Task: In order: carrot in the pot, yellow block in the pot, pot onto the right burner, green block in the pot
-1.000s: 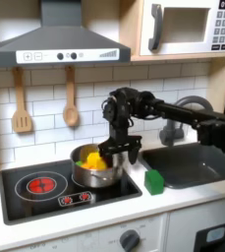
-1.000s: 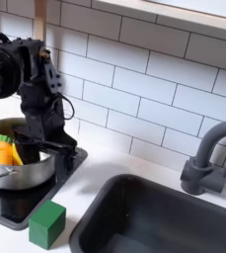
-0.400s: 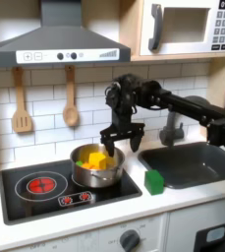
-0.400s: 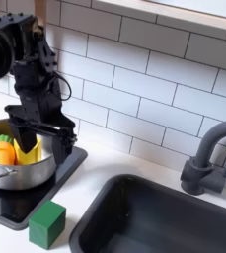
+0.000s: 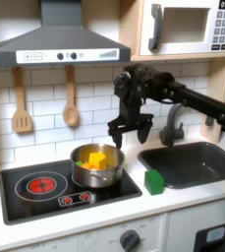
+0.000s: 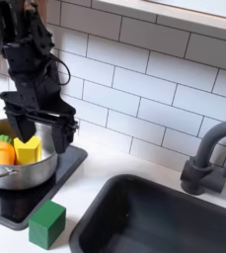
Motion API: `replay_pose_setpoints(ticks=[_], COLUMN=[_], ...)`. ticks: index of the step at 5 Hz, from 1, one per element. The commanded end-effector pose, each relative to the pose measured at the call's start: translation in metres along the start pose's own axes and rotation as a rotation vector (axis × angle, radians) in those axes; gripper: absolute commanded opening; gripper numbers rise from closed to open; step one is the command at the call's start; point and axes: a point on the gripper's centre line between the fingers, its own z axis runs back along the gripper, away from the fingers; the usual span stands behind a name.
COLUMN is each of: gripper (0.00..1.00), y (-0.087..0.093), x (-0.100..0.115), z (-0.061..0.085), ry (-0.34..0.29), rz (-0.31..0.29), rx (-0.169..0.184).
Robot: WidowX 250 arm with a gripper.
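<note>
**Gripper parted above the pot, green block waiting on the counter**

From my station I see the gripper [image 5: 130, 129] hanging above the pot [image 5: 97, 174] in the first exterior view, its two fingers spread apart and holding nothing. In the second exterior view the gripper [image 6: 40, 133] hangs over the pot's [image 6: 26, 174] far rim, and the arm behind it runs out of the top and left edges, so I can't follow it further.

The pot sits on the black cooktop [image 5: 45, 197], on the burner toward the first exterior view's right. In the second exterior view it is cut off at the left edge, and I only get part of its rim.

Inside, the yellow block [image 6: 28, 149] stands out clearly, with the carrot [image 6: 0, 152] touching it on the second exterior view's left; I can plainly make out its green top behind it. In the first exterior view the two blur into a yellow-orange patch and I can't separate them.

The green block [image 5: 154, 181] rests on the white counter just off the cooktop edge, near the sink [image 5: 197, 162]; in the second exterior view the green block [image 6: 46, 224] stands in front of the pot, apart from it.
</note>
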Motion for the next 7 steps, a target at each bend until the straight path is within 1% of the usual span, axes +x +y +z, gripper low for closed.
replay_pose_setpoints(ticks=[1, 2, 3, 4, 5, 6, 7], gripper=[1.00, 1.00, 1.00, 1.00, 1.00, 1.00, 1.00], y=[-0.014, -0.017, -0.022, -0.028, -0.031, -0.032, -0.031], x=[-0.029, -0.033, -0.034, -0.035, -0.035, -0.035, -0.034], z=[-0.020, -0.024, -0.022, -0.031, -0.028, -0.030, -0.028], ry=[0.087, 0.096, 0.085, 0.104, 0.092, 0.096, 0.090], rz=[0.119, 0.115, 0.099, 0.101, 0.095, 0.103, 0.111], rx=[-0.001, 0.010, 0.023, 0.011, 0.009, 0.009, 0.009])
